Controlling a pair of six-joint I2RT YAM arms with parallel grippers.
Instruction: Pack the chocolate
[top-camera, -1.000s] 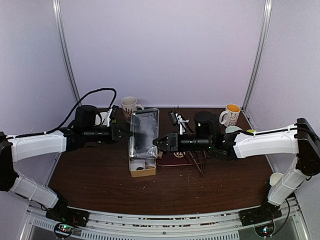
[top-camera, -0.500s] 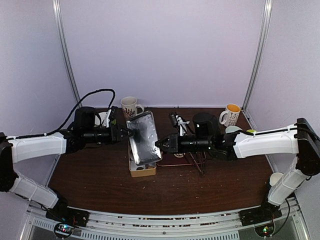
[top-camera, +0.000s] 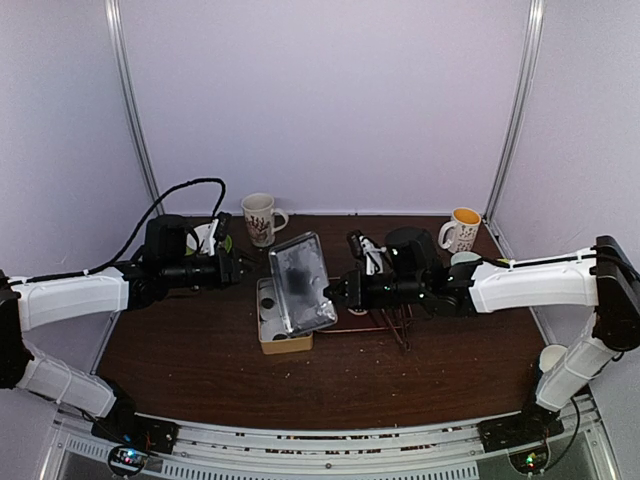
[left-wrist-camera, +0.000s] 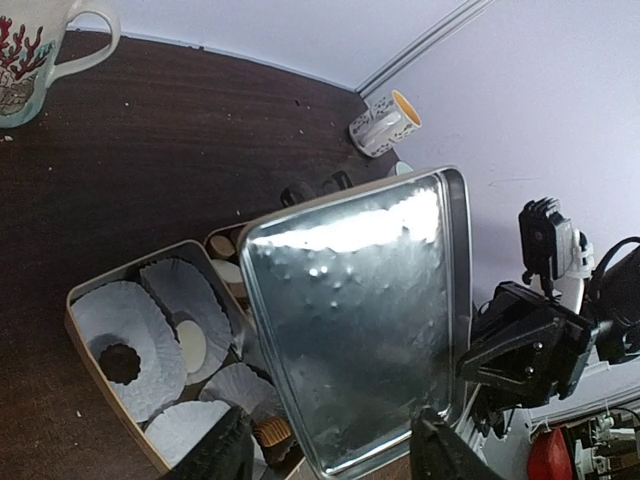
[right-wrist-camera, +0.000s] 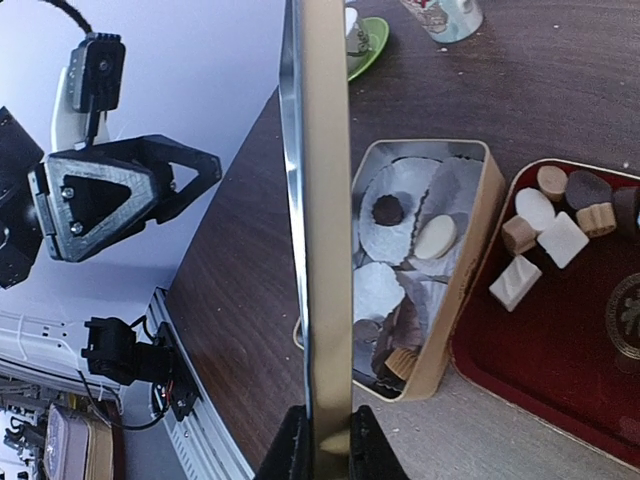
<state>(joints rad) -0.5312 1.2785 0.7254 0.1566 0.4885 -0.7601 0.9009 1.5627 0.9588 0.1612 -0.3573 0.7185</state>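
Note:
A tan tin box (right-wrist-camera: 470, 290) lined with white paper cups holds some chocolate: a dark round piece (right-wrist-camera: 388, 210), a white oval (right-wrist-camera: 435, 237) and a tan piece (right-wrist-camera: 400, 362). More chocolate (right-wrist-camera: 550, 230) lies loose on a red tray (right-wrist-camera: 560, 370) beside it. My right gripper (right-wrist-camera: 328, 445) is shut on the edge of the metal lid (top-camera: 300, 283), which it holds tilted above the box (top-camera: 280, 335). My left gripper (top-camera: 245, 265) is open just left of the lid (left-wrist-camera: 360, 320), its fingers (left-wrist-camera: 215, 450) apart from it.
A patterned mug (top-camera: 258, 215) stands at the back left and a yellow-lined mug (top-camera: 462, 230) at the back right. A green saucer (top-camera: 215, 240) sits by the left arm. Thin metal tongs (top-camera: 395, 325) lie right of the box under the right arm.
My left gripper has opened, let go of the lid and stayed almost in place. The right gripper has kept hold of the lid, which has tipped and shifted slightly right.

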